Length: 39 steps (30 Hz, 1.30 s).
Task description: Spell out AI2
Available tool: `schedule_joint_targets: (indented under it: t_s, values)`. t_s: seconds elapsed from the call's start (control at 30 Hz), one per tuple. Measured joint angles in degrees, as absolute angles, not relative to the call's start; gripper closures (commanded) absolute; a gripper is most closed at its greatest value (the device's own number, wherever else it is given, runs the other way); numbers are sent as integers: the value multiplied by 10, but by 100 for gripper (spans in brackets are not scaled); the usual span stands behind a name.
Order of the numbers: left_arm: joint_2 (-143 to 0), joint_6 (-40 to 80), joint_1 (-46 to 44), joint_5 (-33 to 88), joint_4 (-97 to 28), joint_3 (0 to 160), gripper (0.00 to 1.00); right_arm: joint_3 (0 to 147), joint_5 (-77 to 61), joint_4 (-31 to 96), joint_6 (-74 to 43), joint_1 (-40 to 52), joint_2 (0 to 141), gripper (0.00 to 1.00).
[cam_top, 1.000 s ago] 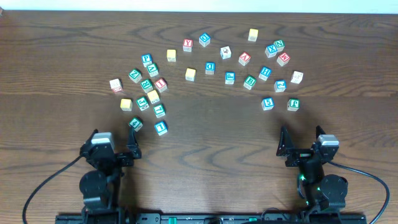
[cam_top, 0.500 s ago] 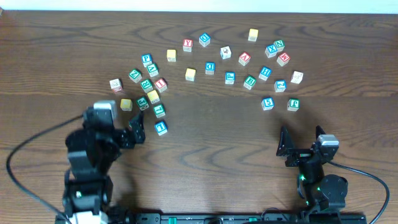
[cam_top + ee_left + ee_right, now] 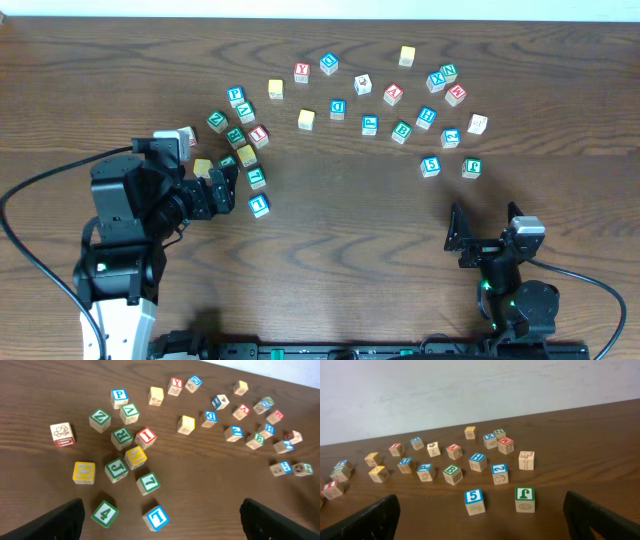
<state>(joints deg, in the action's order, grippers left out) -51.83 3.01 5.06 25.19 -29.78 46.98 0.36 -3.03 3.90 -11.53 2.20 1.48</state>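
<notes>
Though left gripper [image 3: 222, 187] and right gripper [image 3: 458, 238] stand open, wrist views cut off their fingers [image 3: 62, 521].

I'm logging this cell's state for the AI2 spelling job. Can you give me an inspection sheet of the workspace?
Surface: dark wood-grain table; no spills seen.
Job's things: red A cube, red I cube and blue 2 cube lie apart among other cubes, not yet lined up.
Clutter: many other letter and number cubes, for example blue 5 cube and green 4 cube.
Claws: left claw open, by the left cluster, holding nothing; right claw open, near the front edge, holding nothing.
Cables: left cable and right cable, black, looping from the arms.
Surroundings: pale wall behind the table.
</notes>
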Motion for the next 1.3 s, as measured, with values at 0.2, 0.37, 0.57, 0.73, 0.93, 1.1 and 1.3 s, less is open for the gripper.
schedule_joint_targets:
  t_s: [0.2, 0.37, 0.57, 0.73, 0.93, 1.1, 1.3]
  values:
    - [-533, 28, 50, 254, -377, 520, 2, 4, -30, 39, -115, 22, 15, 1]
    - [-550, 26, 50, 254, -444, 567, 2, 4, -30, 39, -115, 22, 15, 1]
    - [-561, -5, 50, 254, -520, 611, 2, 4, -30, 39, -115, 22, 15, 1]
    - [-572, -17, 50, 254, -529, 639, 2, 4, -30, 39, -115, 22, 15, 1]
    - [-608, -36, 50, 254, -582, 675, 2, 4, -30, 39, -115, 22, 15, 1]
    - [-650, -48, 50, 254, -604, 702, 2, 4, -32, 21, -115, 22, 15, 1]
    - [-656, -50, 50, 254, -607, 708, 2, 4, -38, 22, -120, 22, 15, 1]
